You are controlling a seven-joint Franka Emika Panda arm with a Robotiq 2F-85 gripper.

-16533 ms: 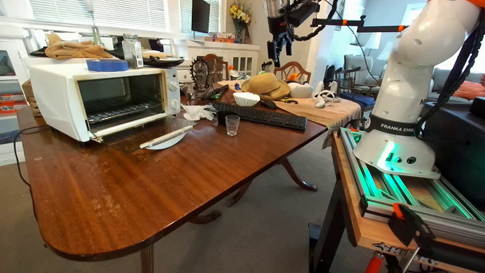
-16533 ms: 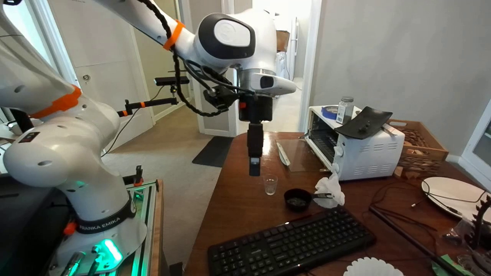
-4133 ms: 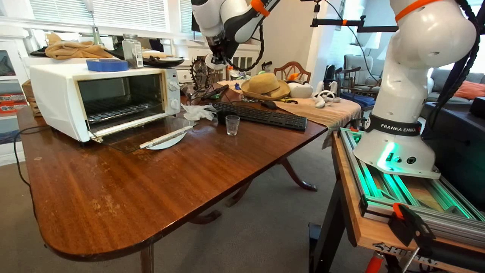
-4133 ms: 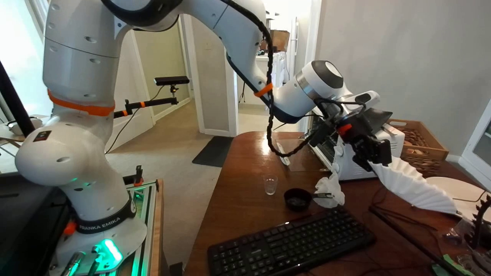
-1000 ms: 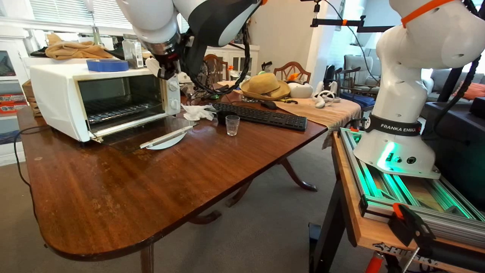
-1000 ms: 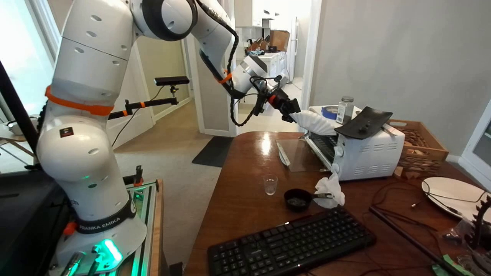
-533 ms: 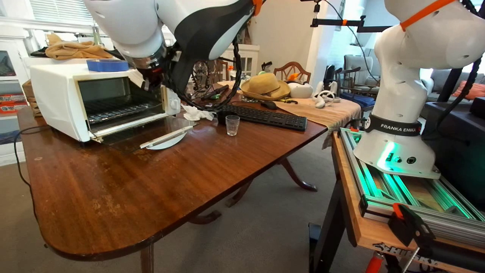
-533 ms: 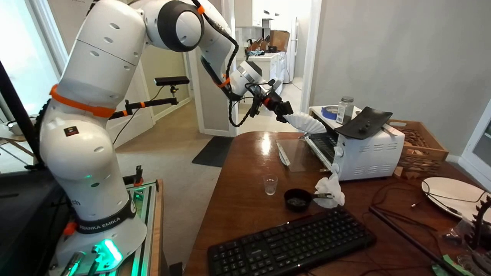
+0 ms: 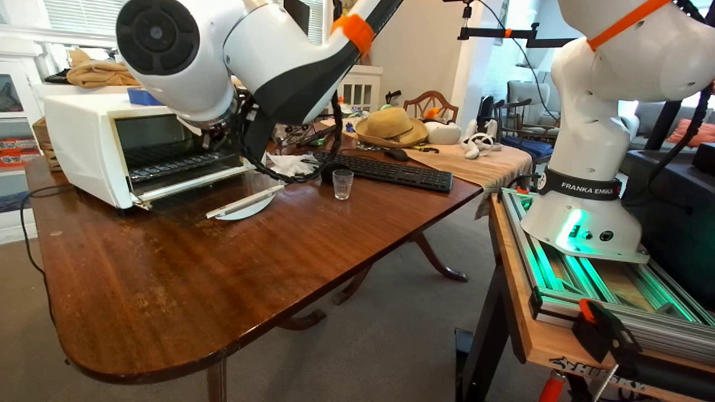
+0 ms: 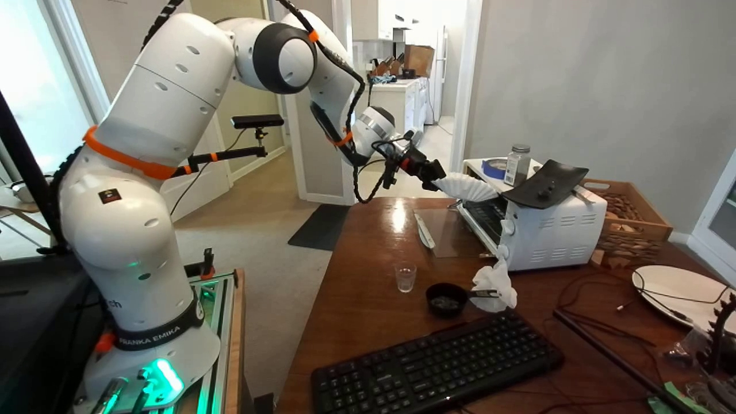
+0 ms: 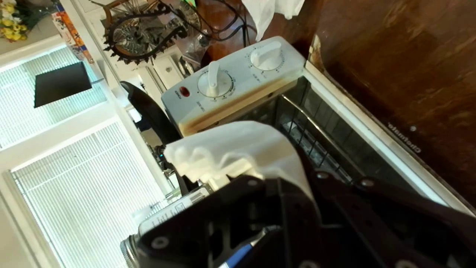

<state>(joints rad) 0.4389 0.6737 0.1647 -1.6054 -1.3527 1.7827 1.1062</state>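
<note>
Presently, the claw [image 10: 434,178]: clamped on the white coffee filter [image 10: 467,188].
White coffee filter: tilted, at the open front of the toaster oven [image 10: 555,233].
Toaster oven: bumping it could twist the coffee filter loose.

In an exterior view, the toaster oven [image 10: 552,247] stands toward the right of the table [image 10: 345,322], with its door [image 10: 451,236] lowered leftward over the table. The coffee filter [image 10: 467,187] sits right of the gripper [image 10: 437,178], held at its left edge, by the oven's upper opening; whether its right edge enters the opening cannot be determined. On the oven, the tape roll [image 10: 494,168] lies left of the jar [image 10: 517,165]; the tray [image 10: 555,178] lies right of the jar and nearer. The basket [image 10: 644,241] stands right of the oven. Nearer on the table, left to right: the glass [image 10: 405,277], the dish [image 10: 440,309], the tissue [image 10: 491,282]. The keyboard [image 10: 437,368] lies nearest. The plate [image 10: 673,279] lies at the right.
</note>
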